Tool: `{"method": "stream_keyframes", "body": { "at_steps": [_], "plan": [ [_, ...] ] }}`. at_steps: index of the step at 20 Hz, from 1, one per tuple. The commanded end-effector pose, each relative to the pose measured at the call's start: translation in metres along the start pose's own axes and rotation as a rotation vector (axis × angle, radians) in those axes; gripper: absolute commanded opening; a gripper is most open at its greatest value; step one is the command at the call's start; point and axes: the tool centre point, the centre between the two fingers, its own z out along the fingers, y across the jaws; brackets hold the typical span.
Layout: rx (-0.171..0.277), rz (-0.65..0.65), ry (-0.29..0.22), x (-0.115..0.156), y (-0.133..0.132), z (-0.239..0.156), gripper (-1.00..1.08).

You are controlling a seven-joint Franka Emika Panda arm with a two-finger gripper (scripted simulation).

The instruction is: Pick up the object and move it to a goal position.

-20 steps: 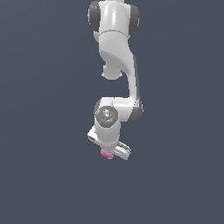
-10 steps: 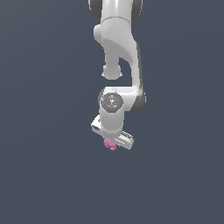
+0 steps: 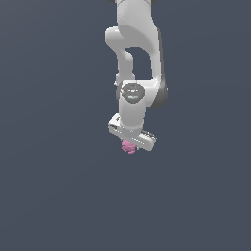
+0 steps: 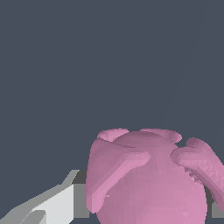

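The object is a small pink knobbly blob [image 3: 129,146]. In the exterior view it pokes out just below the white gripper [image 3: 130,145], mostly hidden by the hand. In the wrist view the pink blob [image 4: 148,179] fills much of the picture, close to the camera, with one grey-and-white finger [image 4: 57,205] against its side. The gripper is shut on the blob and holds it off the ground. The white arm hangs down from the top of the exterior view.
Plain dark grey-blue surface all around in both views. No other objects, containers or edges show. No goal marker shows.
The arm and gripper have moved toward the exterior view's right and upward over the last second, carrying the pink blob along in the shut fingers.
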Motion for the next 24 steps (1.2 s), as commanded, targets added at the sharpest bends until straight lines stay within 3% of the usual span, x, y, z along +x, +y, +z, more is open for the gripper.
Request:
{"method": "stream_keyframes", "body": {
  "at_steps": [1, 13, 24],
  "plan": [
    [0.000, 0.000, 0.000, -0.017, 0.002, -0.009, -1.00],
    [0.000, 0.000, 0.000, -0.089, 0.010, -0.048, -1.00],
    [0.000, 0.000, 0.001, -0.111, 0.011, -0.063, -1.00]
  ]
}}
